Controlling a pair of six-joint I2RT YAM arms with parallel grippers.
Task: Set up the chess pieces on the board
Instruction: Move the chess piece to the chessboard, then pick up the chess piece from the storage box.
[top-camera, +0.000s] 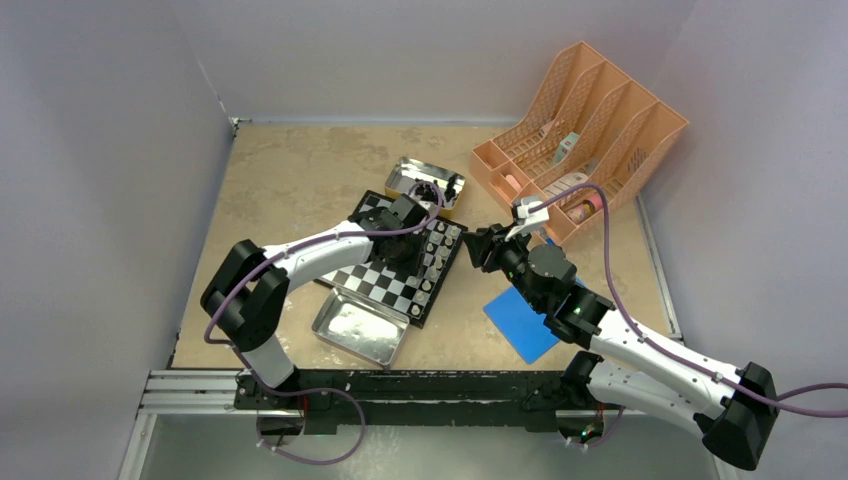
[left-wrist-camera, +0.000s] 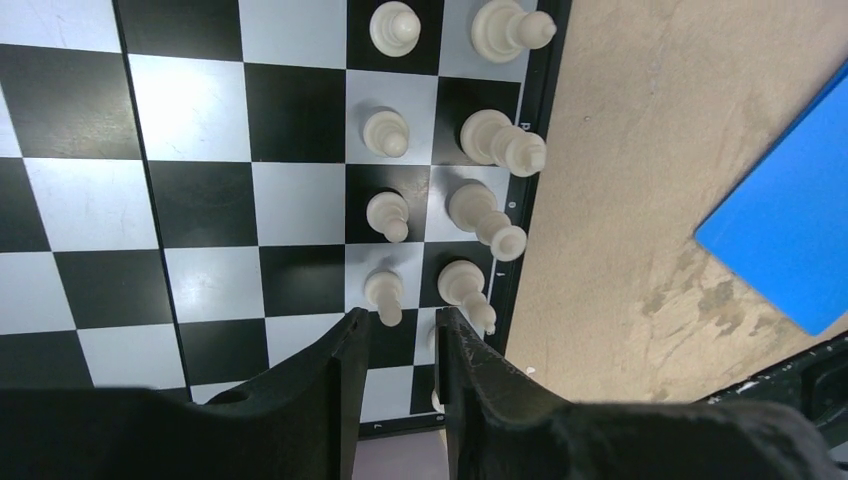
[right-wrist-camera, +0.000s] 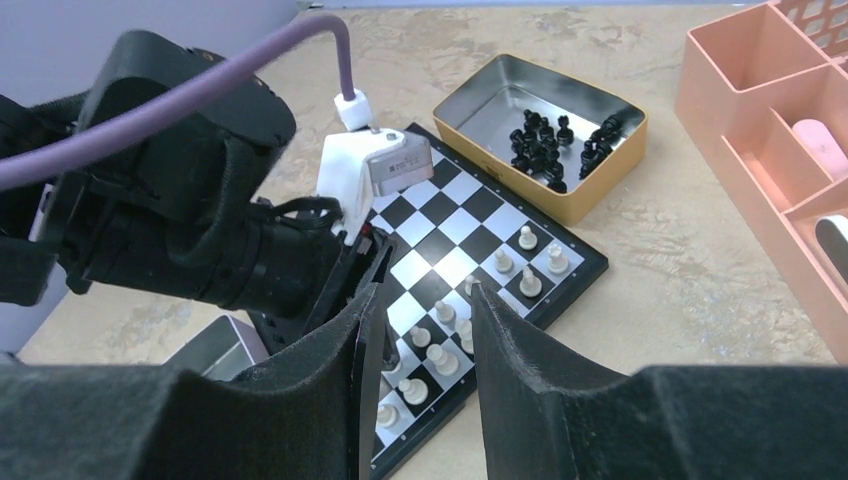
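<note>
Left gripper (left-wrist-camera: 402, 318) by upright cream pawns (left-wrist-camera: 386, 132)

Board (left-wrist-camera: 205, 215) glossy, glare on squares; white chess pieces (left-wrist-camera: 386, 133) smooth (plastic-looking); tin (right-wrist-camera: 482, 106) shiny metal; tabletop (left-wrist-camera: 620, 180) matt, mottled.

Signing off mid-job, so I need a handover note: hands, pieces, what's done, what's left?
Left hand: open, empty, low over the board, at its white side.
Right hand: open, empty, beside the board.
Done: white pieces stand in two rows along one edge.
To do: black pieces lie in the tin beyond the board; none seen placed.
</note>
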